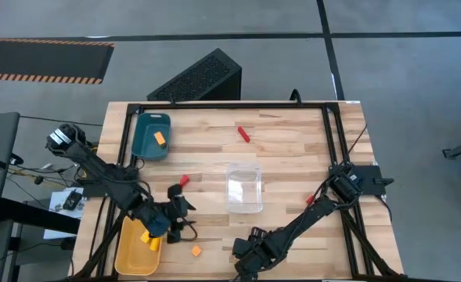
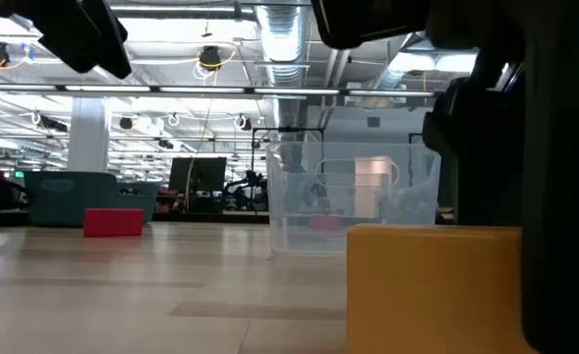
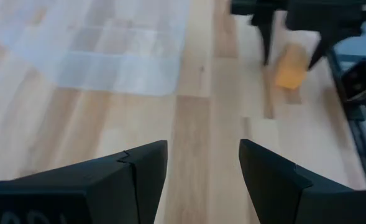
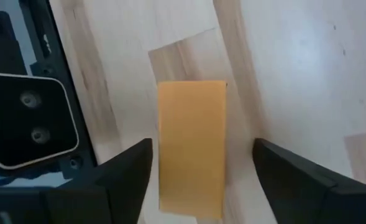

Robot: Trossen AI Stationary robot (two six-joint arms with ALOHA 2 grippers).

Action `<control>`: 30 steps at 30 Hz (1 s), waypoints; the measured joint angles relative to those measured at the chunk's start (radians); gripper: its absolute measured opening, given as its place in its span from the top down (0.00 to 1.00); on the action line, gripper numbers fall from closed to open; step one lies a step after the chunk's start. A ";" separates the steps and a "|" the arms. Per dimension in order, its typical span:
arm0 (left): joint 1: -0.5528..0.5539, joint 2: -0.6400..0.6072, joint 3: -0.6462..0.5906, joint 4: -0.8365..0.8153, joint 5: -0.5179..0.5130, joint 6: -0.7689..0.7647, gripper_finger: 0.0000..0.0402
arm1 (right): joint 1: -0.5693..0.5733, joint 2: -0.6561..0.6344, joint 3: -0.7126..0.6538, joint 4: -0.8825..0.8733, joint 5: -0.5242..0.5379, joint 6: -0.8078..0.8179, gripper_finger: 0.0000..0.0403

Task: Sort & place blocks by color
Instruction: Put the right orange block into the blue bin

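A: From above, the right gripper [image 1: 246,262] is sitting low at the near edge of the surface [image 1: 293,149], and I am not seeing any block under it there.

B: Its wrist camera is showing one: an orange block [image 4: 192,146] is lying flat between the wide-open fingers [image 4: 123,180], touching neither. The level camera is catching that block [image 2: 434,287] close up.

A: The left gripper [image 1: 185,213] is hovering open and holding nothing; the clear box [image 1: 244,188] is sitting ahead of it. A small orange block [image 1: 196,251] is lying just beside it, a red block [image 1: 185,180] on its other side.

B: Its wrist camera is looking across at the right gripper's fingers straddling the orange block [image 3: 291,67].

A: A yellow block [image 1: 150,239] is lying in the yellow tray [image 1: 128,254], partly hidden by the left arm. An orange one [image 1: 160,139] is in the teal tray [image 1: 145,145]. A red bar [image 1: 244,134] is lying well beyond both grippers.

B: The level view is cutting off both arms.
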 joint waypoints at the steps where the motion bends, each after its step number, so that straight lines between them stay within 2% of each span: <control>1: -0.002 0.019 0.001 0.023 0.009 0.001 0.53 | 0.000 0.000 0.000 -0.003 -0.009 0.000 0.28; 5: -0.003 0.079 0.000 0.098 0.046 0.003 0.53 | -0.004 0.000 0.000 -0.022 -0.025 0.000 0.42; 11: 0.010 0.124 0.000 0.171 0.105 -0.013 0.53 | -0.006 -0.015 0.002 -0.057 -0.056 0.015 0.69; 14: 0.046 0.124 0.000 0.177 0.135 -0.087 0.53 | -0.006 -0.035 0.000 -0.064 -0.060 0.009 0.70; 17: 0.093 0.118 0.000 0.184 0.186 -0.143 0.53 | -0.010 -0.087 0.001 -0.078 -0.018 -0.007 0.70; 23: 0.205 0.118 0.000 0.275 0.405 -0.184 0.53 | -0.041 -0.204 0.001 -0.086 0.075 -0.075 0.66; 25: 0.230 0.116 0.000 0.367 0.450 -0.111 0.53 | -0.064 -0.253 0.002 -0.077 0.077 -0.127 0.66; 28: 0.243 0.084 0.006 0.478 0.459 0.056 0.53 | -0.106 -0.318 -0.009 -0.044 0.064 -0.213 0.69; 30: 0.243 0.051 0.022 0.480 0.446 0.174 0.53 | -0.137 -0.370 -0.041 0.005 0.018 -0.267 0.69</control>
